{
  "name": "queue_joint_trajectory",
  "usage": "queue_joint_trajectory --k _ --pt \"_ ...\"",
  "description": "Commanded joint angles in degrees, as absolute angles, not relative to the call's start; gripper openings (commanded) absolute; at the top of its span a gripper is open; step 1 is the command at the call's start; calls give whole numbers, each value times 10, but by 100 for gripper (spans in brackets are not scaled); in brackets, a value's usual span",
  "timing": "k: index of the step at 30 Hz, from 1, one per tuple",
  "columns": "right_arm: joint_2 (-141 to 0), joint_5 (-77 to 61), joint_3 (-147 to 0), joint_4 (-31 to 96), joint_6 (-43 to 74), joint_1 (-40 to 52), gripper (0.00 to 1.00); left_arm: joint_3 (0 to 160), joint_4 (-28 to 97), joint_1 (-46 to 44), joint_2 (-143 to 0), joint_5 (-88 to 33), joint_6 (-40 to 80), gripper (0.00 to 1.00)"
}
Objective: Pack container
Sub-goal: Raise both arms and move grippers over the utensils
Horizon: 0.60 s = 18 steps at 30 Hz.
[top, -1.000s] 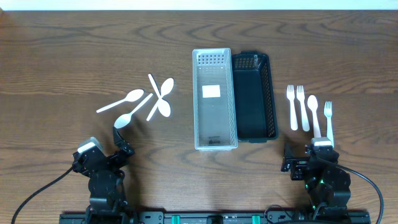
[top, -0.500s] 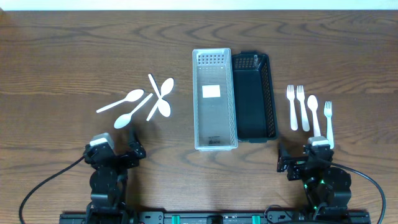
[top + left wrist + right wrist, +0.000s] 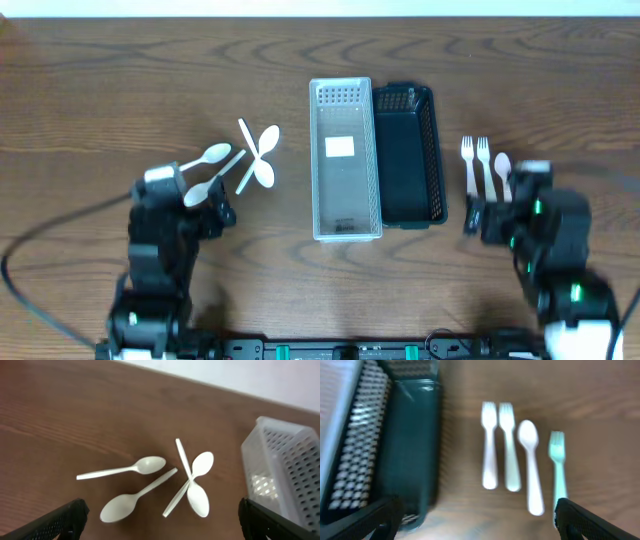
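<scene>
Overhead view of a brown wooden counter (image 3: 100, 80). At its centre a clear bin (image 3: 345, 200) and a black basket (image 3: 408, 190) stand side by side with their long sides touching, the bin on the left. A white label (image 3: 339, 147) lies on the bin's floor.

Well apart from the bin, on the left, four white spoons (image 3: 125, 469) lie on the counter. Two of them cross in an X nearest the bin. The other two lie further left, apart from each other, with their handles pointing opposite ways.

To the right of the basket, three white forks (image 3: 489, 445) and a fifth spoon (image 3: 530, 460) lie in a neat row with handles toward the robot. From the basket outward the row runs fork, fork, spoon, fork. This wrist view is blurred.

The left end effector (image 3: 162, 510) hangs above the near side of the spoons. Its fingers are spread wide and grip nothing. From overhead, the left arm covers part of the nearest one.

The right end effector (image 3: 477, 507) hangs above the near end of the fork row and the basket's corner. Its fingers too are spread wide, with nothing held
</scene>
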State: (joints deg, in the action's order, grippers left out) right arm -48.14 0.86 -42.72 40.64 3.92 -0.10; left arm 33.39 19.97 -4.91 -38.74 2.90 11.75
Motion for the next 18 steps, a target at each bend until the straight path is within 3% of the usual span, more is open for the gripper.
queue_joint_trajectory --k 1,10,18 --pt "-597 37 -517 429 47 -38 99 414 229 -38 -482 22 95 98" --pt "-855 -48 -681 540 46 -201 99 562 371 8 -700 21 95 98" --pt "-935 -46 -681 538 47 -246 99 562 369 19 -760 22 95 98"
